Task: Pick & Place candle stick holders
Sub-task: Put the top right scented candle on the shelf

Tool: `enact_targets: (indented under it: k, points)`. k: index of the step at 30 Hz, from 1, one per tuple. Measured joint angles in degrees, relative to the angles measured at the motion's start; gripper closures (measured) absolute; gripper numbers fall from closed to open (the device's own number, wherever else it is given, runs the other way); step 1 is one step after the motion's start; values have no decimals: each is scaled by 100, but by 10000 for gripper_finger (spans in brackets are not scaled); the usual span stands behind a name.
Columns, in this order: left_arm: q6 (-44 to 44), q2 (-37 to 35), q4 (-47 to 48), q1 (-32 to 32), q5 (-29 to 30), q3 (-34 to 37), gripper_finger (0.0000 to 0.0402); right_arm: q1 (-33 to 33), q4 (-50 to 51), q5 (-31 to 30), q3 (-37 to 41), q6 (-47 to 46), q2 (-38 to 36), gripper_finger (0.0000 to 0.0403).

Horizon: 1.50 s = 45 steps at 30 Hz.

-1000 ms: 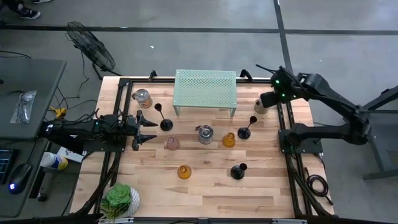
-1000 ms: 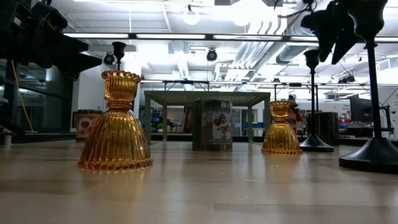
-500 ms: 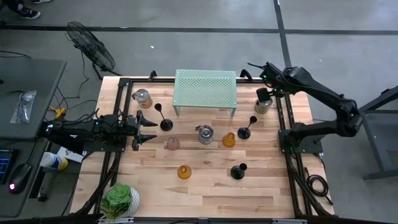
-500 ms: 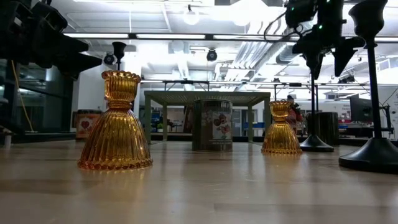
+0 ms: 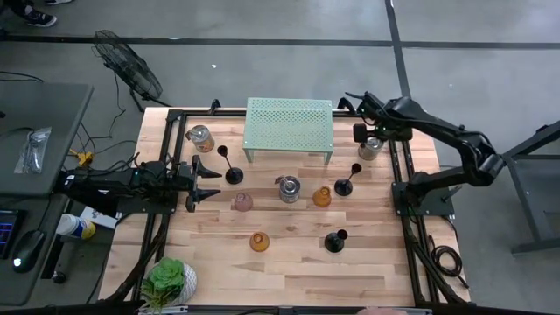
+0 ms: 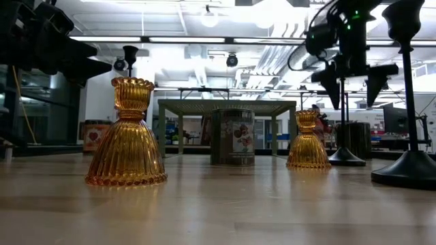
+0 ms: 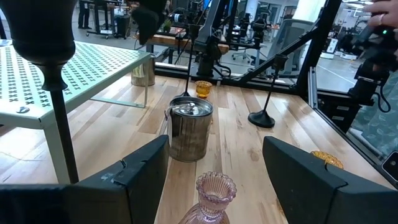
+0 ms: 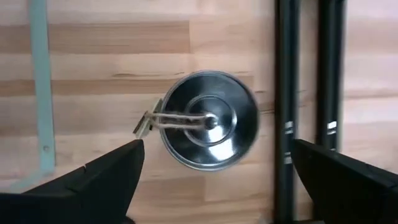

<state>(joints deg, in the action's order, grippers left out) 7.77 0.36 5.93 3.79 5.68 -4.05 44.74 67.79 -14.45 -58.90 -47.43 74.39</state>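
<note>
Dark jointed arms, black cables

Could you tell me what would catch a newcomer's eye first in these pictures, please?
Probably the pale green perforated shelf at the table's far edge, with candle stick holders scattered in front of it: black ones, amber ones and a pink one. Next, the right tool, open, hovering over a silver tin at the far right corner, while the left tool waits near the pink holder.

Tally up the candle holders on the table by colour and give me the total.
Black candle holders: 3
Amber candle holders: 2
Pink candle holder: 1
Total: 6
</note>
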Motion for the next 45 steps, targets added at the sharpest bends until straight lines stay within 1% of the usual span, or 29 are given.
enact_targets:
  k: [4, 9, 13, 19, 24, 37, 45]
  points:
    - [1, 1, 0, -2, 0, 0, 146, 149, -345, -4, 269, -104, 0, 3]
    - [0, 2, 0, -2, -3, 0, 146, 370, -630, -10, 348, -109, 16, 3]
    - [1, 1, 0, -1, -5, 0, 146, 468, -723, 116, 348, -100, 225, 3]
    - [1, 1, 0, -1, -22, 0, 146, 480, -811, 155, 357, -104, 679, 3]
    - [0, 2, 0, 0, -22, 0, 146, 479, -825, 287, 357, -105, 913, 3]
    - [0, 1, 0, -1, -18, 1, 146, 640, -984, 468, 366, -79, 1146, 3]
    - [0, 2, 0, -2, -16, 2, 146, 644, -996, 704, 368, -39, 1180, 29]
